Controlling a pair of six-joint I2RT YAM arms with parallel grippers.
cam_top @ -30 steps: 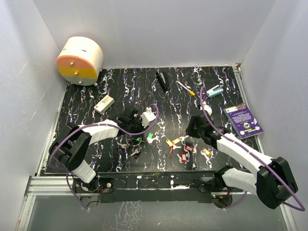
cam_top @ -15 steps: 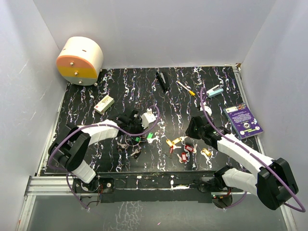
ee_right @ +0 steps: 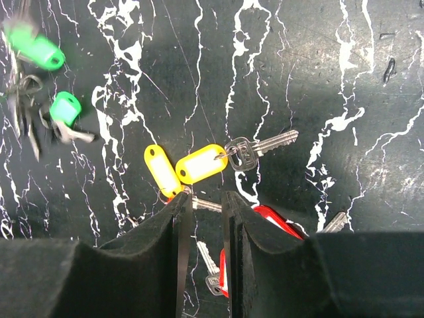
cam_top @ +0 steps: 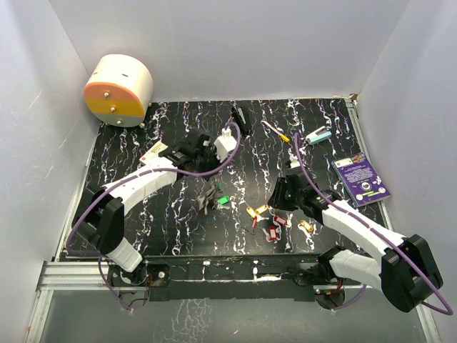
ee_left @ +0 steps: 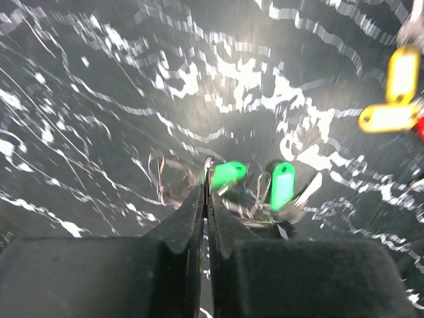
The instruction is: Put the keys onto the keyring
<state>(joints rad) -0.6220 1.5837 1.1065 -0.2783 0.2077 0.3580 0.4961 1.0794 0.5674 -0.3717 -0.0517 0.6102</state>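
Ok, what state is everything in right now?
left gripper: shut on the keyring.
keyring: pinched, green tags beside it, blurred.
right gripper: slightly open, empty, above the yellow-tagged keys.
yellow-tagged keys: loose on the table, off the ring.
red-tagged keys: loose, partly hidden under the right gripper.

Black, white-veined table [cam_top: 121,207]. At the far left corner, a cream-and-orange drum [cam_top: 118,89]. Along the far edge, a black tool [cam_top: 241,118], a yellow-handled screwdriver [cam_top: 275,131], a teal item [cam_top: 319,135] (kind unclear). By the right edge, a purple card [cam_top: 361,180]. Toward the near edge, yellow- and red-headed keys [cam_top: 271,221].
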